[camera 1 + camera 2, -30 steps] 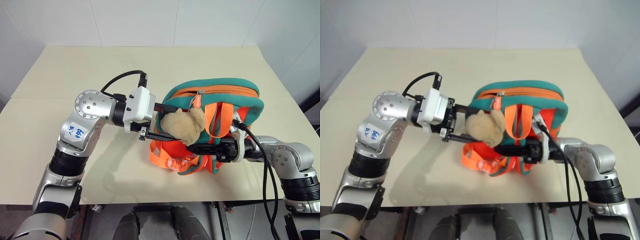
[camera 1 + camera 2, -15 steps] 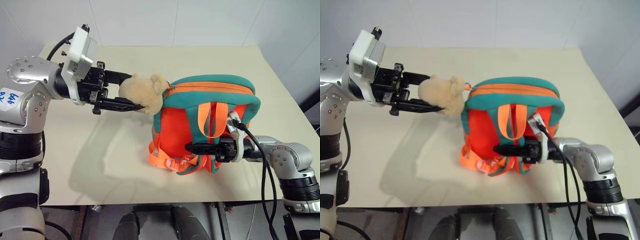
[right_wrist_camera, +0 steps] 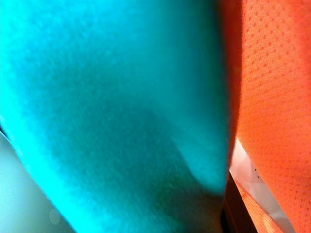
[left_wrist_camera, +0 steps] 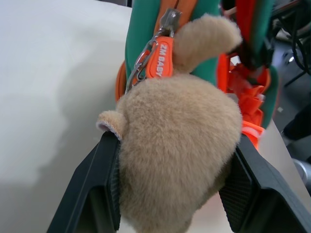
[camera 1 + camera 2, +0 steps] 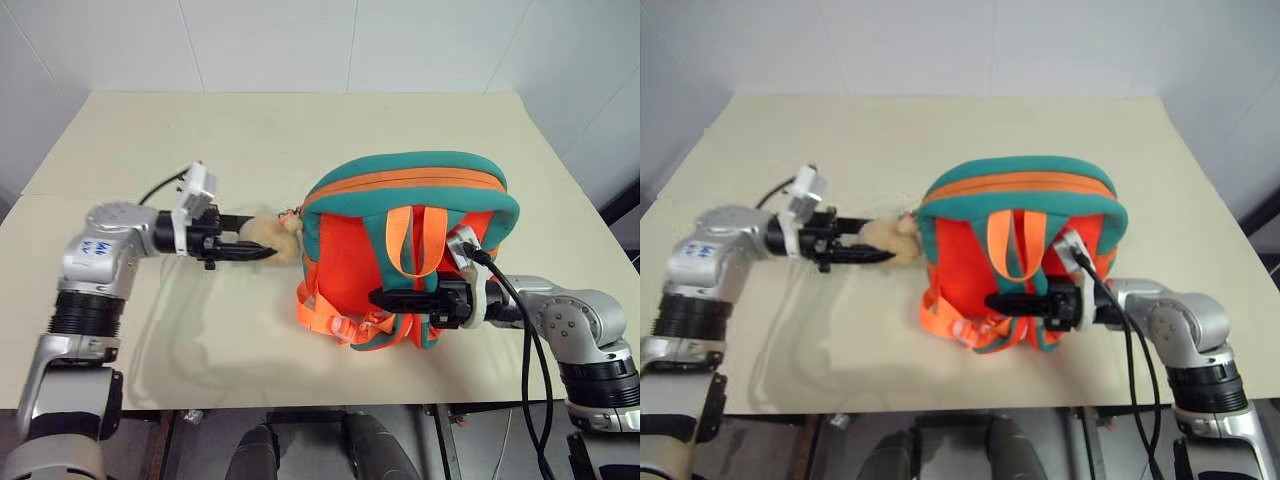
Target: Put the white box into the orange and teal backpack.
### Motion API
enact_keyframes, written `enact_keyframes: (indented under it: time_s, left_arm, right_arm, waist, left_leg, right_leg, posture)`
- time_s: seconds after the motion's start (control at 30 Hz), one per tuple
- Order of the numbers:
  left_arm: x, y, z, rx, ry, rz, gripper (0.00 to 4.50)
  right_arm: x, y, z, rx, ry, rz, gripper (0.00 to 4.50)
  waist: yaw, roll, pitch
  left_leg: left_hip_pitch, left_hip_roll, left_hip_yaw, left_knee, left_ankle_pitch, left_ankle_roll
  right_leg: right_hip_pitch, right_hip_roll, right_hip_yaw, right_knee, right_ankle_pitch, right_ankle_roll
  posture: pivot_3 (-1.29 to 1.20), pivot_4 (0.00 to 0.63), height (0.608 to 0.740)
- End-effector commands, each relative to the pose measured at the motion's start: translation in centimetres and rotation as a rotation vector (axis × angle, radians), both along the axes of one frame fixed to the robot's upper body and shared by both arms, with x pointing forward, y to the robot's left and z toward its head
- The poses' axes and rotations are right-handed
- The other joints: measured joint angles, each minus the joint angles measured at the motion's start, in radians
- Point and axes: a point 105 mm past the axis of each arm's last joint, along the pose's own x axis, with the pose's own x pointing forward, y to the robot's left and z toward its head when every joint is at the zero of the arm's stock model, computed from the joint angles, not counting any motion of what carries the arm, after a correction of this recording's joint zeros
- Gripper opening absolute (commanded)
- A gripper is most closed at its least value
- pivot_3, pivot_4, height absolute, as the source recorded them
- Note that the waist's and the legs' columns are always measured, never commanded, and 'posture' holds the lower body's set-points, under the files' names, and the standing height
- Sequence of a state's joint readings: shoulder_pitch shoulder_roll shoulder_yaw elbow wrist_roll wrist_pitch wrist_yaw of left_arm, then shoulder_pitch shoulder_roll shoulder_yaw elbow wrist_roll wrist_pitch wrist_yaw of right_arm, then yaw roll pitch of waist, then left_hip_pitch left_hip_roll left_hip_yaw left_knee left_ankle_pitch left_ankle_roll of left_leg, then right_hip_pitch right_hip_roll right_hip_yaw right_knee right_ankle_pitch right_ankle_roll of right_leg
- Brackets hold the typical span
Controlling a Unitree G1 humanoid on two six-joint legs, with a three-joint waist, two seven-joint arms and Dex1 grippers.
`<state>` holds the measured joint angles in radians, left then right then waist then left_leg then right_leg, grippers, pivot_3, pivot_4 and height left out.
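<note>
Head view: orange and teal backpack (image 5: 410, 240) sits upright mid-tabletop (image 5: 250, 130). My left gripper (image 5: 250, 251), at its 9 o'clock, clamps the plush toy (image 5: 275, 238). My right gripper (image 5: 385, 297) pinches the backpack's lower strap area.
Left wrist: fingers (image 4: 95, 187) squeeze plush.
Right wrist: teal and orange fabric close up.

The left hand (image 5: 262, 254) now sits low over the counter (image 5: 200, 150), left of the orange and teal backpack (image 5: 410, 245), its plush toy (image 5: 275, 238) pulled out sideways from the front.
</note>
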<state>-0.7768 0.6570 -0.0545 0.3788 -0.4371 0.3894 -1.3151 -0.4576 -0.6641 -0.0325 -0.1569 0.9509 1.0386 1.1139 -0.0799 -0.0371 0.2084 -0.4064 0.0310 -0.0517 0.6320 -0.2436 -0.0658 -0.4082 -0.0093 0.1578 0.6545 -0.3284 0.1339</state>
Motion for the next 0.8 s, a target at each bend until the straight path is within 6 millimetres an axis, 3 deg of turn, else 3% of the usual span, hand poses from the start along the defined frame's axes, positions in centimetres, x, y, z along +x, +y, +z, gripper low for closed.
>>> enact_keyframes:
  time_s: [0.03, 0.2, 0.3, 0.43, 0.63, 0.73, 0.8]
  left_arm:
    - [0.9, -0.4, -2.3, 0.044, 0.009, 0.039, 2.21]
    - [0.4, -2.5, -6.5, 0.060, 0.074, -0.009, 2.21]
    - [-0.7, -2.3, -8.3, 0.116, 0.066, -0.053, 2.21]
    - [-0.7, -1.6, -7.9, 0.073, 0.048, -0.013, 2.21]
    - [-1.2, -0.4, -7.9, 0.159, -0.041, 0.003, 2.21]
    - [-1.3, 0.6, -6.3, 0.167, -0.132, 0.053, 3.12]
    - [-1.7, 0.7, -5.1, 0.150, -0.173, 0.056, 3.76]
  right_arm:
    - [-0.4, 0.0, 0.7, 0.019, -0.018, 0.001, 0.07]
    - [-0.5, 0.2, 0.8, 0.034, -0.020, -0.007, 0.07]
    - [-0.3, 0.4, 0.7, 0.022, -0.047, -0.027, 0.07]
    - [-0.1, 0.2, 0.9, 0.003, -0.092, -0.056, 0.07]
    - [0.2, -0.4, 0.8, -0.039, -0.154, -0.085, 0.07]
    - [1.2, -1.0, 1.4, -0.055, -0.257, -0.163, 0.07]
    - [1.3, -1.5, 1.5, -0.046, -0.210, -0.184, 0.79]
  waist:
    - [0.000, 0.000, 0.000]
    - [0.005, 0.000, 0.000]
    - [0.016, 0.000, -0.001]
    - [0.027, 0.000, -0.001]
    - [0.022, 0.000, -0.001]
    - [0.015, 0.000, -0.001]
    - [0.015, 0.000, -0.001]
  left_leg:
    - [0.000, 0.000, 0.000, 0.000, 0.000, 0.000]
    - [0.000, 0.000, 0.000, 0.000, 0.000, 0.000]
    - [0.000, 0.000, 0.000, 0.000, 0.000, 0.000]
    - [0.000, 0.000, 0.000, 0.001, 0.000, 0.000]
    - [0.000, 0.000, 0.000, 0.001, 0.000, 0.000]
    - [0.001, 0.000, 0.000, 0.000, 0.000, 0.000]
    - [0.001, 0.001, 0.000, -0.001, 0.000, 0.000]
  right_leg:
    - [0.000, 0.000, 0.000, 0.000, 0.000, 0.000]
    - [0.000, 0.000, 0.000, 0.000, 0.000, 0.000]
    - [0.001, -0.001, 0.000, 0.000, 0.000, 0.000]
    - [0.001, -0.001, 0.000, 0.000, 0.000, 0.000]
    - [0.001, -0.001, 0.000, 0.000, 0.000, 0.000]
    - [0.001, 0.000, 0.001, 0.000, 0.000, 0.000]
    - [0.001, 0.000, 0.000, 0.000, 0.000, 0.000]
  posture:
    - [0.00, 0.150, 0.740]
    - [0.00, 0.150, 0.740]
    - [0.00, 0.150, 0.740]
    - [0.00, 0.150, 0.740]
    - [0.00, 0.150, 0.740]
    - [0.00, 0.150, 0.740]
    - [0.00, 0.150, 0.740]
